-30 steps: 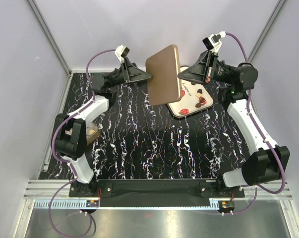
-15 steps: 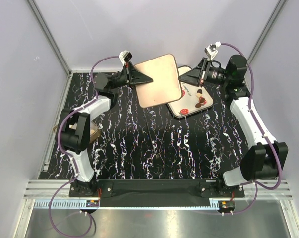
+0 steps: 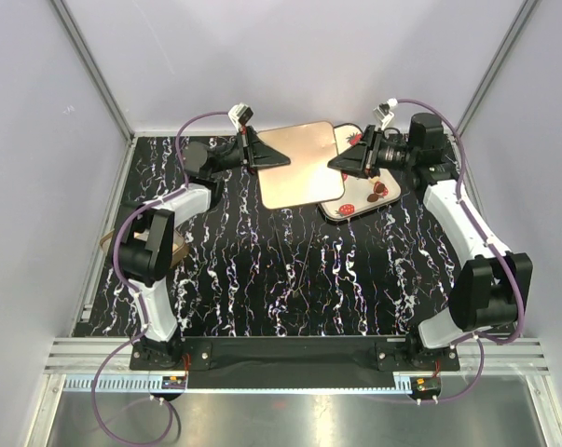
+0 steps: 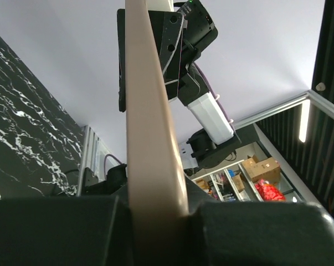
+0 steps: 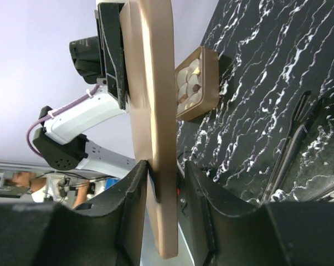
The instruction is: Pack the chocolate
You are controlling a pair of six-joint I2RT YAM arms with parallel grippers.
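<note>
The flat brown lid [image 3: 299, 168] hangs over the back of the table between both grippers. My left gripper [image 3: 279, 160] is shut on its left edge; in the left wrist view the lid [image 4: 150, 111] is pinched edge-on between the fingers of the left gripper [image 4: 158, 205]. My right gripper [image 3: 335, 166] straddles the right edge. In its wrist view the lid [image 5: 155, 111] touches one finger, with a gap to the other, so the right gripper [image 5: 164, 172] is open. Round creamy chocolate pieces [image 5: 190, 83] sit in a brown box [image 5: 206, 83].
A white tray [image 3: 329, 212] printed with strawberries lies at the back right, partly under the lid, with a dark piece [image 3: 380, 190] on it. The brown box [image 3: 175, 251] sits at the left edge, half hidden by the left arm. Dark tongs [image 5: 291, 147] lie on the table.
The lid has tipped from upright to nearly flat and come down. The left gripper has shut on its left edge. The right gripper has loosened its hold on the right edge.
</note>
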